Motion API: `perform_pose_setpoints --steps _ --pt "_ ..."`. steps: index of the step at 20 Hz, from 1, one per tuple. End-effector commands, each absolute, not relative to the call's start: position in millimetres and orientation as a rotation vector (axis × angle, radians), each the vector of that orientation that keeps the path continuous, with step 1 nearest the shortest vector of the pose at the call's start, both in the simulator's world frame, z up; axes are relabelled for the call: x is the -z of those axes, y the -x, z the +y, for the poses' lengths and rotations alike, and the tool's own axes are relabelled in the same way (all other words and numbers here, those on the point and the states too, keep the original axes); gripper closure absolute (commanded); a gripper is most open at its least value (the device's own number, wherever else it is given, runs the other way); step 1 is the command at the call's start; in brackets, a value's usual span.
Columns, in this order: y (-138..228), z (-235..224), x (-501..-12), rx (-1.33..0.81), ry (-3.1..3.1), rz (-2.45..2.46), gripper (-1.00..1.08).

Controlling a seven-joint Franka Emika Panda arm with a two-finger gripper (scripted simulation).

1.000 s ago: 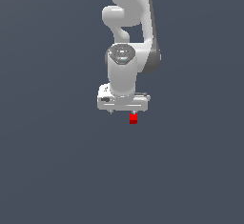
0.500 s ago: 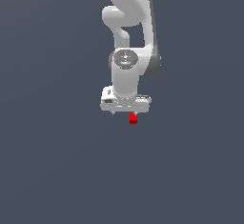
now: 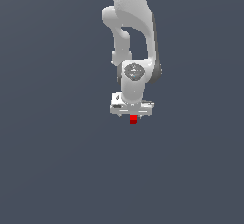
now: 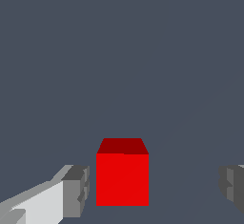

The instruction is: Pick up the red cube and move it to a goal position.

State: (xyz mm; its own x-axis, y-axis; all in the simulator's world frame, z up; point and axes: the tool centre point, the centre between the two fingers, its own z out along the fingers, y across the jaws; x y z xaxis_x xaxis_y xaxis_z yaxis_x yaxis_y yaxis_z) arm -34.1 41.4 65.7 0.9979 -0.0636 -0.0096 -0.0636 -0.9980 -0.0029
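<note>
one red cube (image 4: 122, 178) sits between the two fingers (image 4: 75, 191) of the one wide-spread pincer (image 4: 152, 187).

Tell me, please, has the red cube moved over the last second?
No. The red cube sits at the same spot in the exterior view, just below the gripper.

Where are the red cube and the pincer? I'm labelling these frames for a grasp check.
red cube (image 4: 122, 179): wrist view, on its bright front face.
pincer (image 4: 152, 185): wrist view, midway between the two grey fingertips, open around the cube.
red cube (image 3: 133, 119): exterior view, its centre.
</note>
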Motion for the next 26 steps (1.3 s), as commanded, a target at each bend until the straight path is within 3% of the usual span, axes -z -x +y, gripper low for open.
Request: perform_pose_setpoints --steps 1,12,13,26 --pt "39 48 -50 -0.009 3.137 0.106 -0.92" --pt "47 62 -20 0.0 3.139 0.115 -0.92" --pt "47 62 -20 0.0 3.139 0.115 1.08" --pt "47 61 -23 0.0 3.139 0.115 1.08"
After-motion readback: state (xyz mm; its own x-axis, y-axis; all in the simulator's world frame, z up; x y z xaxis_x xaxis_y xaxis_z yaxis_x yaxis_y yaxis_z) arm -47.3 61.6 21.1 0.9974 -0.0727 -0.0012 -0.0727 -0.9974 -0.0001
